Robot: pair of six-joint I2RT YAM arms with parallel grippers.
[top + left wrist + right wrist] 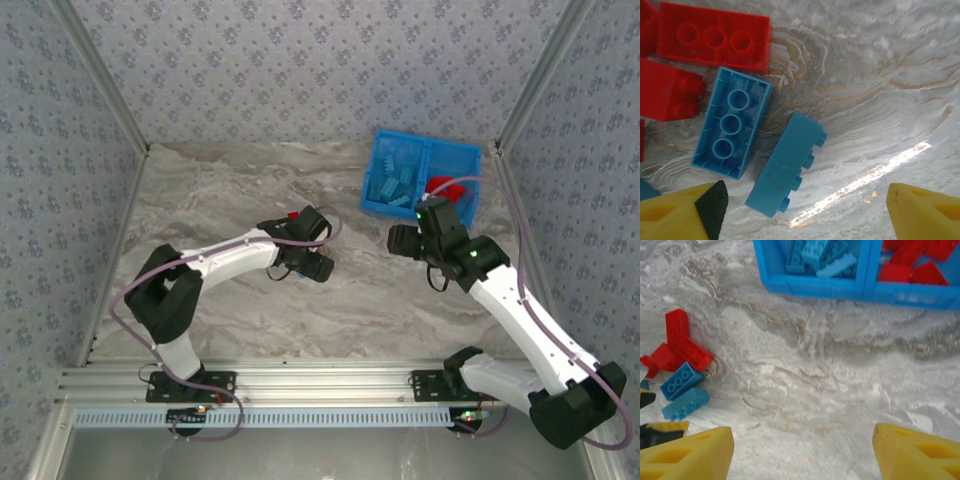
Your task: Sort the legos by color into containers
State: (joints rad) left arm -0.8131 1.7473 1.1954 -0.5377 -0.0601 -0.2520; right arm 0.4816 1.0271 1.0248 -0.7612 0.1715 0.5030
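Observation:
My left gripper (pixel 805 200) is open over a loose pile on the marble table. A light blue lego (pixel 785 165) lies on its side between the yellow fingers, nearer the left one. Beside it lie an upturned blue lego (pixel 732 122) and red legos (pixel 715 37). From above, the left gripper (pixel 300 255) covers this pile, with one red lego (pixel 292 215) peeking out. My right gripper (pixel 800 437) is open and empty above bare table, short of the blue bin (pixel 815 286). Its left compartment holds blue legos (pixel 820 255), its right one red legos (pixel 915 265).
The bin (pixel 378 160) stands at the back right, close to the right wall rail. The right wrist view shows the loose pile, red (pixel 680 345) and blue (pixel 682 381), off to the left. Patterned walls enclose the table on three sides.

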